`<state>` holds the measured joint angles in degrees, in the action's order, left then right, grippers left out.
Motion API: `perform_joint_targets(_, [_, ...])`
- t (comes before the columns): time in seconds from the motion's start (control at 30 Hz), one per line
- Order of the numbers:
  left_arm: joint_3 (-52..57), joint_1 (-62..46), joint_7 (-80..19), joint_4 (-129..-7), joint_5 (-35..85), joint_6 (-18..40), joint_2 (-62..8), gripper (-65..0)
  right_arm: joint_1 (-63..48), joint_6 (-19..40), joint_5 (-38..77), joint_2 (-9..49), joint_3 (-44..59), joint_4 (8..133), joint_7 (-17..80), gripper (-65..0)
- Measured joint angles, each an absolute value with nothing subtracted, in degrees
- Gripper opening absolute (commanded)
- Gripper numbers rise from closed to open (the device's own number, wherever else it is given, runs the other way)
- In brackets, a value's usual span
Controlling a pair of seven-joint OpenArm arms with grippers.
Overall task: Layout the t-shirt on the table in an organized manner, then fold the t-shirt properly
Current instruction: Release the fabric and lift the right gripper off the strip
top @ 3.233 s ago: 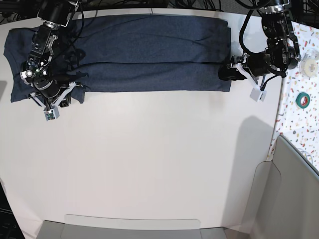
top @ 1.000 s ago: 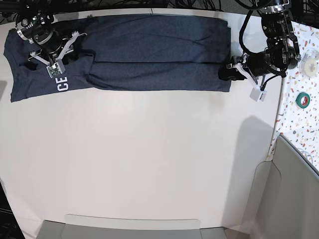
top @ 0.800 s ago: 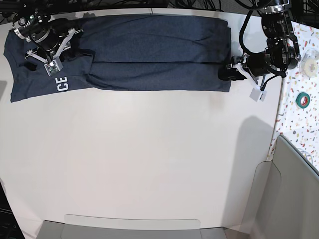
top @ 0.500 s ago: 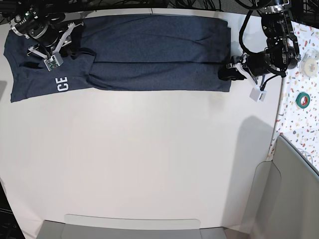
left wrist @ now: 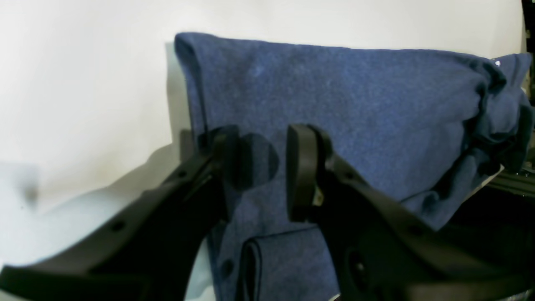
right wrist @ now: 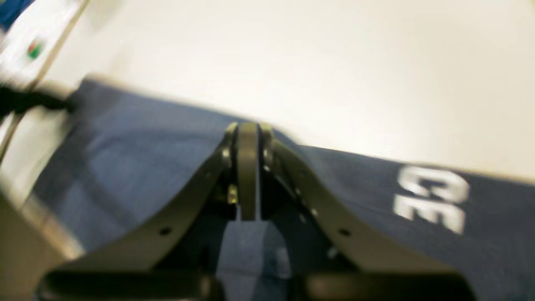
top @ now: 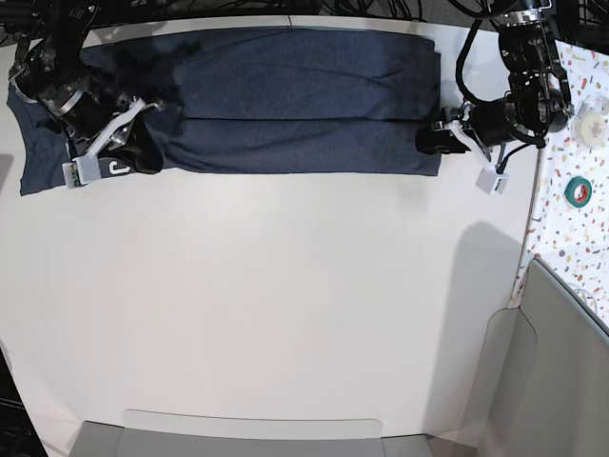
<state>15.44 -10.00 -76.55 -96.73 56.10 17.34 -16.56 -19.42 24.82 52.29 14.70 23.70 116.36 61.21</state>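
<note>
T-shirt [top: 285,100] lies as a long band across the far worktop [top: 285,305], long axis left-right. Right hand [right wrist: 247,175] pressed together over the lettered end, no cloth visibly pinched. Left hand [left wrist: 261,171] spread, straddling the opposite end.

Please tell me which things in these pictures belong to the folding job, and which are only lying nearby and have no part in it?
Belong to the job:
- t-shirt, folded into a long band
- table
- left gripper, open at the shirt's end
- right gripper, shut

Only lying about:
- green tape roll on the speckled strip
- pale roll on the same strip
</note>
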Motion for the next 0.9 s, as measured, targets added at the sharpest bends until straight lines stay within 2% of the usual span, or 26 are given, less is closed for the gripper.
perform_joint_targets(0.1, [15.62,-10.0,-76.55,-96.73,56.12,17.34,-16.51,-46.8,-19.75,14.44,46.65,14.24,23.7,115.96,61.25,-65.0])
perform_joint_targets(0.17, [15.59,-10.0,-76.53,-96.73,56.14,17.34,-16.49,-46.8,-21.56,12.29,45.45,14.31,23.7,116.01,60.97,-65.0])
perform_joint_targets(0.43, [15.59,-10.0,-76.55,-96.73,56.14,17.34,-16.51,-46.8,-29.76,9.37,41.93,16.58,25.56,116.05,61.25,-65.0])
perform_joint_targets(0.67, [15.49,-10.0,-76.55,-96.73,56.12,17.34,-16.34,-46.8,-35.44,9.06,40.88,16.21,38.59,116.11,60.88,-65.0])
perform_joint_targets(0.9, [15.49,-10.0,-76.53,-96.73,56.14,17.34,-16.38,-46.9,-38.96,8.93,40.86,16.14,47.13,116.18,61.23,-65.0])
